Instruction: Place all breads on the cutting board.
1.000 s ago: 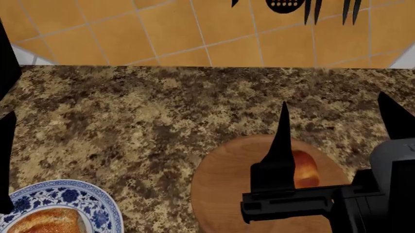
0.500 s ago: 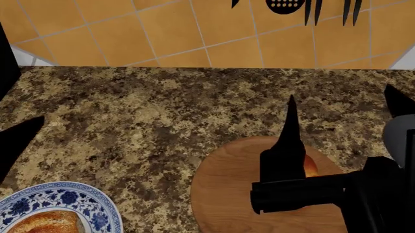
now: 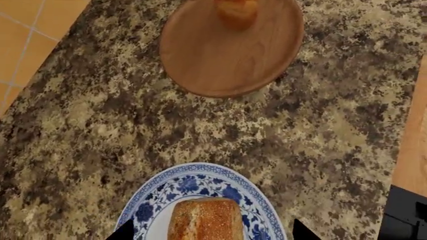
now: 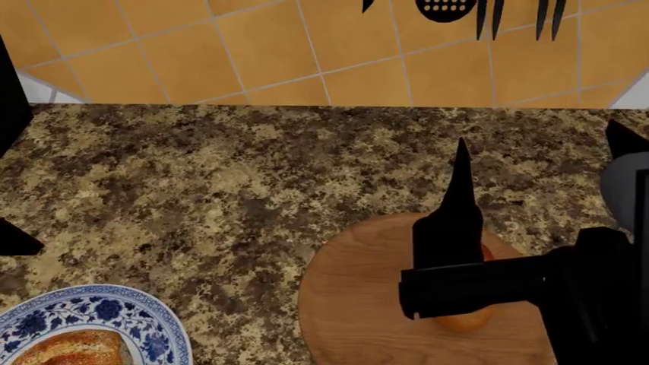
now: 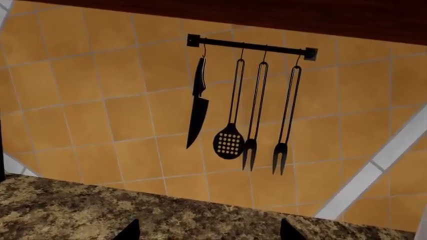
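A glossy roll [image 4: 466, 318] sits on a round wooden disc [image 4: 350, 304], mostly hidden beneath the right tool [image 4: 527, 156], whose fingers stand wide apart above it. The seeded loaf [image 3: 203, 220] rests on a blue plate [image 3: 150, 210] beneath the left tool [image 3: 208, 234], fingers spread. The cutting board is the wooden disc. The loaf's pickup seems to be beginning: the next move is lowering and closing.

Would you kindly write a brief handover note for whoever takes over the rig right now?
Left gripper: open, above the seeded loaf, not gripping it.
Right gripper: open, empty, over the round disc.
The loaf lies on the blue-and-white plate; the orange roll lies on the disc.
Cutting board: the round disc under the roll.
Done: the roll is on the board. Left: move the loaf to the board.
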Tool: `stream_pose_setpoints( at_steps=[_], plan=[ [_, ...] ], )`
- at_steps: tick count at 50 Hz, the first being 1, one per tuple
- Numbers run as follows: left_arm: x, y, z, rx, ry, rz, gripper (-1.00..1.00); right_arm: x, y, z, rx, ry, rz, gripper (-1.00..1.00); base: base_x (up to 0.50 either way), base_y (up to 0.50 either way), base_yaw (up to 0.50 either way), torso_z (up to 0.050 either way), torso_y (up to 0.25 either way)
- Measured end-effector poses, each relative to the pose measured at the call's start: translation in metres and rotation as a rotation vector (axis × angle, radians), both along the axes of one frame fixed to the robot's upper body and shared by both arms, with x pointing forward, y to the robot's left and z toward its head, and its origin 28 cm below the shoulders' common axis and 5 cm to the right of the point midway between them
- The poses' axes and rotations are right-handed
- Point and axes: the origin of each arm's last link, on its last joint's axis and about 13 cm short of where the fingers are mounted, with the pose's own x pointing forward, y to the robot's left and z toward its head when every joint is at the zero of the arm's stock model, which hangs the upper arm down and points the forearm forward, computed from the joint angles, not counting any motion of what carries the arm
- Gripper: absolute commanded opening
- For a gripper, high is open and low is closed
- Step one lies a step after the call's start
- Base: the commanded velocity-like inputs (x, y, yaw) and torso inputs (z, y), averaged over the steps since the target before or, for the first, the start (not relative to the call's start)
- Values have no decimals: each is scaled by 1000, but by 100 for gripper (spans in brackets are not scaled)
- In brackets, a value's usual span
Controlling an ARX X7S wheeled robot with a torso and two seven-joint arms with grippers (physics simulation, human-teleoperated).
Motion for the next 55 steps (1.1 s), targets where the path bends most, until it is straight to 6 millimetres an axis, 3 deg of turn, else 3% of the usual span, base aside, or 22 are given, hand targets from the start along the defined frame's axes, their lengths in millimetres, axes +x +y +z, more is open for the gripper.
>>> stream_pose_setpoints(
  at_steps=[22,35,55],
  plan=[
    [19,2,-18,140,138,-17,100,2,-1,-4,1,11,-5,100,0,0,0,0,0],
    [39,3,-28,158,150,17,100,2,1,-7,11,16,7,100,0,0,0,0,0],
    [53,-6,-50,166,190,-7,100,1,2,-7,10,16,9,100,0,0,0,0,0]
  ],
)
